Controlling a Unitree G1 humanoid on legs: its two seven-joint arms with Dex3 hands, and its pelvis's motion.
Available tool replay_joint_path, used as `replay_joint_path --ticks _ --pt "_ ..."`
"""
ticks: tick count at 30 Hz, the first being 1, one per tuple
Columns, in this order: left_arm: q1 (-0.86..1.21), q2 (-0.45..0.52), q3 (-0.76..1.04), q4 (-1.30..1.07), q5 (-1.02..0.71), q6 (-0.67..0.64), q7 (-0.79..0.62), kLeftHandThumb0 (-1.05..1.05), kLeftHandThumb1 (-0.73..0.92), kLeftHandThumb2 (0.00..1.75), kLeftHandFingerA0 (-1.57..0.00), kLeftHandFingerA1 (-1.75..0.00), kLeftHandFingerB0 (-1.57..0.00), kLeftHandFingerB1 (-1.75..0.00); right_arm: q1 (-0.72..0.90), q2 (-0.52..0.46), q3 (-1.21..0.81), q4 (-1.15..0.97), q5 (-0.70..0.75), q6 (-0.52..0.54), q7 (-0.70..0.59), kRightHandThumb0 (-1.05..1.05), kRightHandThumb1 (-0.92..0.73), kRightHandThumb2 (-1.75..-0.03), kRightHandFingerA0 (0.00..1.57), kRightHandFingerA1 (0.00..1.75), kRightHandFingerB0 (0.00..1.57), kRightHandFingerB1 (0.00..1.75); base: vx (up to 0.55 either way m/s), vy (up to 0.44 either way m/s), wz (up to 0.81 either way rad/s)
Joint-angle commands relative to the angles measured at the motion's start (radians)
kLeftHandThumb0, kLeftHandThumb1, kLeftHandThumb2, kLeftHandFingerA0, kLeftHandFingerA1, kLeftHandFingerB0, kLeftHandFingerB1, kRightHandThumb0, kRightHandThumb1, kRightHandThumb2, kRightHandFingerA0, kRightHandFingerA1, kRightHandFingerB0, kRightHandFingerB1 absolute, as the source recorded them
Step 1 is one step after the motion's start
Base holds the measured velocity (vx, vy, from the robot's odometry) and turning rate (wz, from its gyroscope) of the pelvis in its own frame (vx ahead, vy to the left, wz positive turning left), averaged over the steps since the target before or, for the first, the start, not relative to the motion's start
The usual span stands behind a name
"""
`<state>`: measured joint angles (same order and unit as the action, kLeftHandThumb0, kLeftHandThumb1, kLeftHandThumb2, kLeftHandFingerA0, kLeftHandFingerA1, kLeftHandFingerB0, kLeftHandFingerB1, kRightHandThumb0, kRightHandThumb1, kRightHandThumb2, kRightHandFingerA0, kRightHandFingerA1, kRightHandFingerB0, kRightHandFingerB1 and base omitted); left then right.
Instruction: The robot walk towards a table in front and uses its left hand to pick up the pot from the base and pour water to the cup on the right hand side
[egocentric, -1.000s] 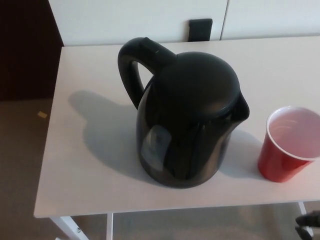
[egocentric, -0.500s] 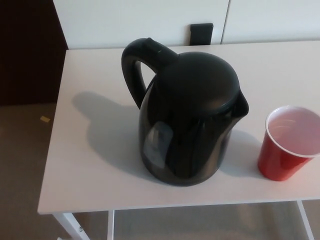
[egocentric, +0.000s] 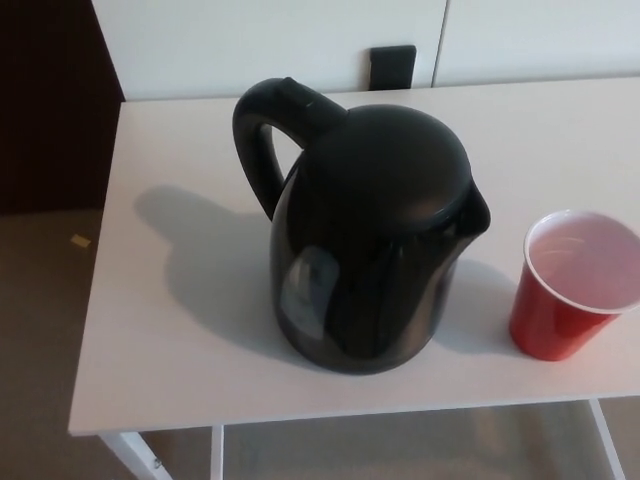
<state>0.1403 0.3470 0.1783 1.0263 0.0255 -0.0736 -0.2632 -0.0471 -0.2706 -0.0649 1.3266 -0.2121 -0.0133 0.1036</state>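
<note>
A: Two task items: black pot (egocentric: 370, 240) frame centre on white table (egocentric: 150, 330), handle (egocentric: 262, 140) upper left, suits left-hand grab. Red cup (egocentric: 570, 290) right edge, beside spout.

B: Hands? Neither in view, can't tell.

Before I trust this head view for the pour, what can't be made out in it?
- Both hands: out of frame.
- The base under the pot: hidden by the pot's own body.
- Water level in the pot: the shut lid covers it.
- The cup: its right side is cut by the picture edge.
</note>
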Motion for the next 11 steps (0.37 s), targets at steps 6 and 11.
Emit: replay_joint_path --ticks 6,11 --pt "-0.066 0.106 -0.272 0.097 0.263 -0.076 0.245 -0.46 0.68 0.6 -0.49 -0.43 -0.39 -0.38 -0.078 -0.007 -0.011 -0.002 0.027 -0.022 -0.023 -0.58 -0.83 -0.65 0.24 0.57 0.23 0.45 0.0 0.0 0.0" --pt "-0.101 0.143 -0.395 0.099 0.305 -0.044 0.135 -0.44 0.65 1.02 -0.59 -0.68 -0.56 -0.65 -0.088 -0.01 0.004 -0.004 0.02 -0.013 -0.022 -0.57 -0.65 -1.05 0.35 0.69 0.24 0.58 0.0 0.0 0.0"
